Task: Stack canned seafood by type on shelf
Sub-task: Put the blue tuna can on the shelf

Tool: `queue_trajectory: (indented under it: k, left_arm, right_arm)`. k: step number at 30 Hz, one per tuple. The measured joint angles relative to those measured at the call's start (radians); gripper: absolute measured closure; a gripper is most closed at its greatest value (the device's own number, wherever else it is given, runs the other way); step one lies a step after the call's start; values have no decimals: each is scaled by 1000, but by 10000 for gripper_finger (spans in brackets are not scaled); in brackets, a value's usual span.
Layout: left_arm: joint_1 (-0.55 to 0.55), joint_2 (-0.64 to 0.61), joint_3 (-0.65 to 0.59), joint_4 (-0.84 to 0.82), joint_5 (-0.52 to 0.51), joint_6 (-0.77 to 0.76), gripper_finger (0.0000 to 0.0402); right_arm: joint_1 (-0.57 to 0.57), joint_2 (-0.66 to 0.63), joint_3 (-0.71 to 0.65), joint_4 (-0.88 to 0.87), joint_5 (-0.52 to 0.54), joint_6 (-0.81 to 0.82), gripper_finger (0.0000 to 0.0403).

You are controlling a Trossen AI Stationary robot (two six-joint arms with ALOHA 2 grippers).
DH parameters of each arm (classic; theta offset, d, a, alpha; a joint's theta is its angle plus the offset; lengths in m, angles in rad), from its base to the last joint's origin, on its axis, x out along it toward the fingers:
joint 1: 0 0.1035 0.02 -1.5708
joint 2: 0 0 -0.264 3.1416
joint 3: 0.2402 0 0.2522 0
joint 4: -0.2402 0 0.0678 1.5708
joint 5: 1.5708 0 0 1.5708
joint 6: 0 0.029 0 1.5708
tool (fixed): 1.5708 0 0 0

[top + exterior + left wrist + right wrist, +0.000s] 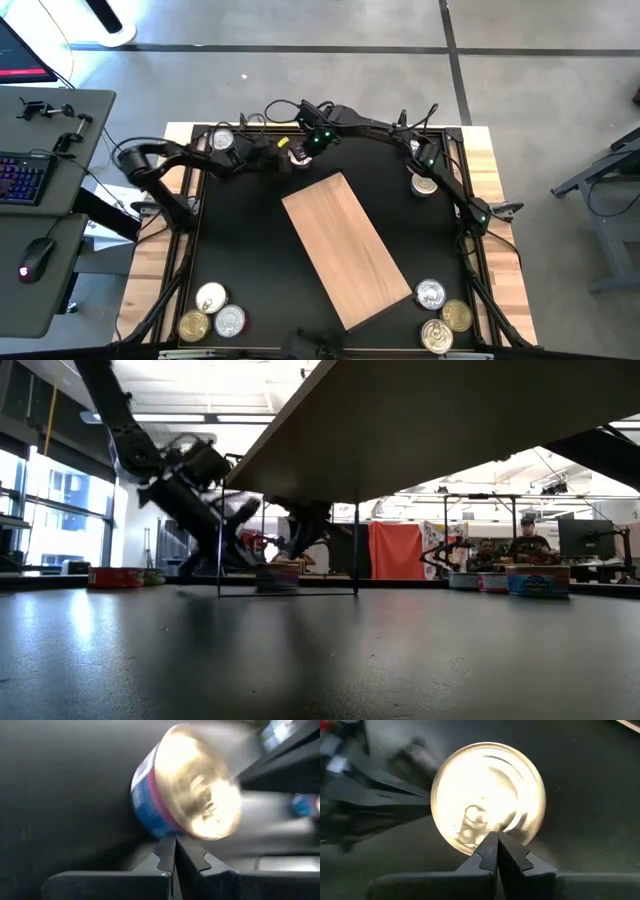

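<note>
Near edge of the black counter [250, 250]: three tins [212, 312] at the left corner, three more [441, 317] at the right. Centre: the wooden shelf [345, 247], lying diagonally and bare. Far side: left tool [175, 851], fingers pressed together and empty, just before a blue-and-pink-labelled tin [187, 790], probably tilted; right tool [496, 847], likewise closed on nothing, poised over a gold-lidded tin [487, 795] near the middle of the far edge.

Overhead, table-level, two close wrist views
</note>
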Motion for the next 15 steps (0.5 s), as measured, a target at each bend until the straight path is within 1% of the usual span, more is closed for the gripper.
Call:
queue_trajectory:
  k: [2,4,5,9,11,15]
  left_arm:
    - [20,-49,0,-42,-86,40,402]
    - [46,-79,0,-78,-135,81,401]
    - [65,-84,0,-74,-132,96,402]
    - [125,-69,0,-63,-57,145,402]
    - [139,-43,0,-66,-35,168,401]
    - [144,-3,-1,-61,12,168,401]
  right_arm:
    - [-7,0,0,42,-5,23,403]
    - [-14,-1,0,80,-2,54,403]
    - [-17,-1,1,90,2,69,403]
    - [-25,6,1,75,2,82,403]
    - [-27,18,1,63,6,87,403]
    - [-28,37,1,60,11,102,403]
